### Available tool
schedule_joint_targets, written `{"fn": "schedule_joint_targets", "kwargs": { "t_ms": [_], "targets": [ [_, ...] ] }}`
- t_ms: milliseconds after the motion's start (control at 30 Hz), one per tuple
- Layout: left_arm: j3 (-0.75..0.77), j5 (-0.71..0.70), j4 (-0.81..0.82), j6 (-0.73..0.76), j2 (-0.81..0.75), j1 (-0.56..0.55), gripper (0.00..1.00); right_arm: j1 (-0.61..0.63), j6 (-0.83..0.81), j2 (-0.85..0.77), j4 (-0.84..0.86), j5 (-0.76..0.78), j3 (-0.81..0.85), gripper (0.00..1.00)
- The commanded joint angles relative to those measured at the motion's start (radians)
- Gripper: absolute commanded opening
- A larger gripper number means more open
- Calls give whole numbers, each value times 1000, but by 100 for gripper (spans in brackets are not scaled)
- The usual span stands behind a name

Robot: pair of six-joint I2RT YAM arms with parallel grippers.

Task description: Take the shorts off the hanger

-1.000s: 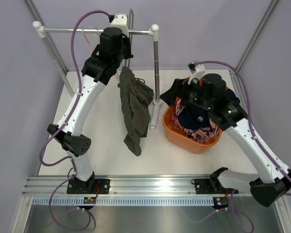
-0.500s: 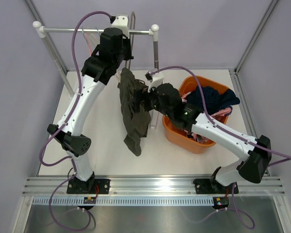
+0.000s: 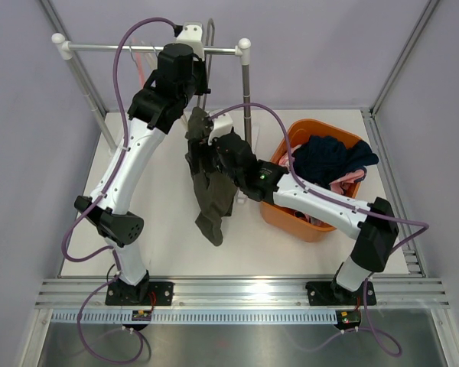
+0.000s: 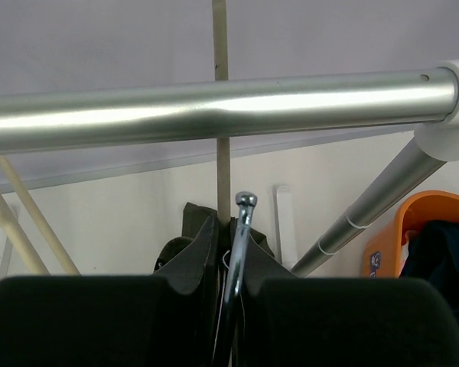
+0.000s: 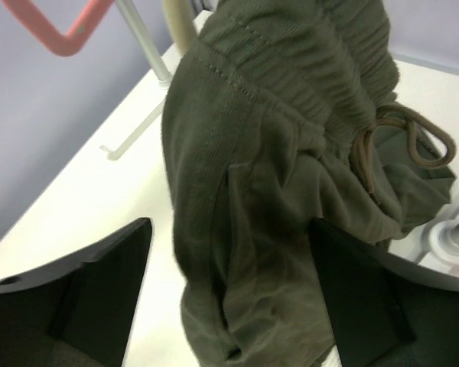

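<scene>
Olive green shorts (image 3: pixel 211 183) hang below the rail from a hanger whose chrome hook (image 4: pixel 240 229) sticks up between the fingers of my left gripper (image 4: pixel 228 256). That gripper (image 3: pixel 191 107) is shut on the hook just under the rail. My right gripper (image 3: pixel 207 144) is open at the shorts' upper part. In the right wrist view the olive shorts (image 5: pixel 275 191) fill the gap between the spread fingers of the right gripper (image 5: pixel 231 223), waistband and drawstring at the top. Navy shorts (image 3: pixel 329 153) and pink patterned shorts (image 3: pixel 353 177) lie in the orange basket (image 3: pixel 279 218).
The metal rail (image 3: pixel 138 47) spans the back on white-capped posts. One upright post (image 3: pixel 247 107) stands between the hanging shorts and the basket. A pink hanger (image 5: pixel 57 27) hangs on the rail to the left. Purple walls close in both sides.
My right arm has swung left from over the basket to the olive shorts, its gripper staying open. The left arm and the hanger have not moved.
</scene>
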Motion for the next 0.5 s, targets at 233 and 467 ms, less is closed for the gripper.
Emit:
{"fn": "schedule_joint_targets", "kwargs": {
  "t_ms": [233,467],
  "targets": [
    [61,22,54,28,-30,17,6,10,-2,4,2,69,44,0],
    [61,29,86,16,-34,34,6,42,-26,-105,-50,55,-7,0]
  ]
}}
